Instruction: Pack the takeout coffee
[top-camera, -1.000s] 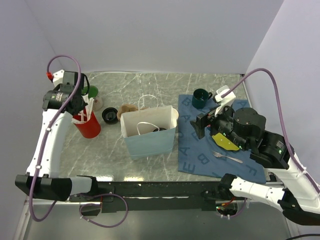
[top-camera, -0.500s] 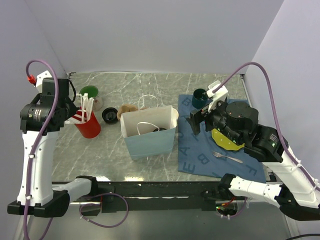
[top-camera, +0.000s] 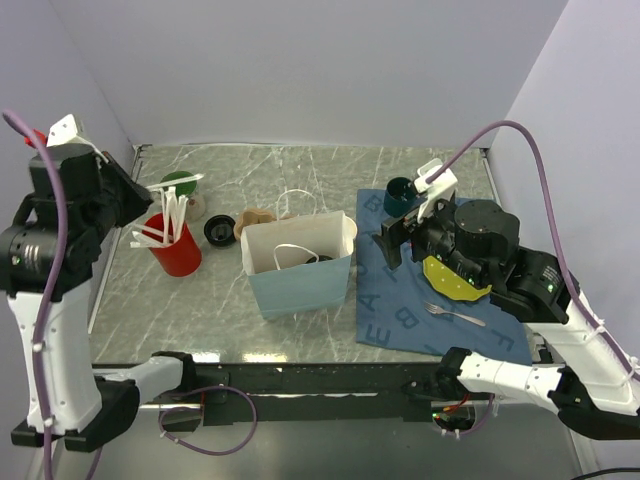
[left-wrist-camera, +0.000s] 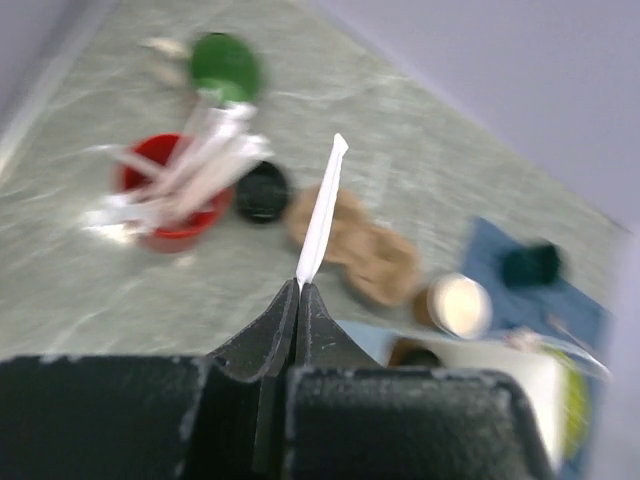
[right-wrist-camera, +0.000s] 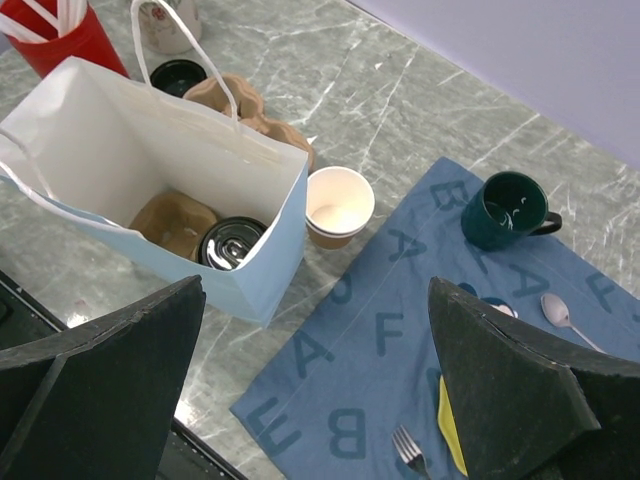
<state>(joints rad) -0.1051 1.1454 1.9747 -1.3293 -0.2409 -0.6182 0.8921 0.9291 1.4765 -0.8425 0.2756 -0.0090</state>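
A lidless tan kraft cup (right-wrist-camera: 340, 205), cream-white inside, stands on the table beside the light blue paper bag (right-wrist-camera: 150, 150); it also shows in the left wrist view (left-wrist-camera: 460, 305). A loose black lid (top-camera: 220, 232) lies left of the bag (top-camera: 298, 262). Inside the bag a black-lidded cup (right-wrist-camera: 230, 243) sits next to a kraft carrier (right-wrist-camera: 175, 222). My left gripper (left-wrist-camera: 298, 290) is shut on a white wrapped straw (left-wrist-camera: 320, 215), held high above the red cup (top-camera: 175, 250). My right gripper (right-wrist-camera: 315, 288) is open and empty above the blue mat (right-wrist-camera: 400, 340).
The red cup holds several white straws (left-wrist-camera: 190, 170). A green-topped cup (top-camera: 180, 185) stands behind it, a brown cup carrier behind the bag. On the mat (top-camera: 400, 300) are a dark green mug (top-camera: 402, 196), a fork (top-camera: 452, 315), a spoon (right-wrist-camera: 565, 318) and a yellow item (top-camera: 450, 280).
My left arm has risen and swung left, lifting one white straw out of the red cup. My right arm shifted slightly in the first half second, then held still.
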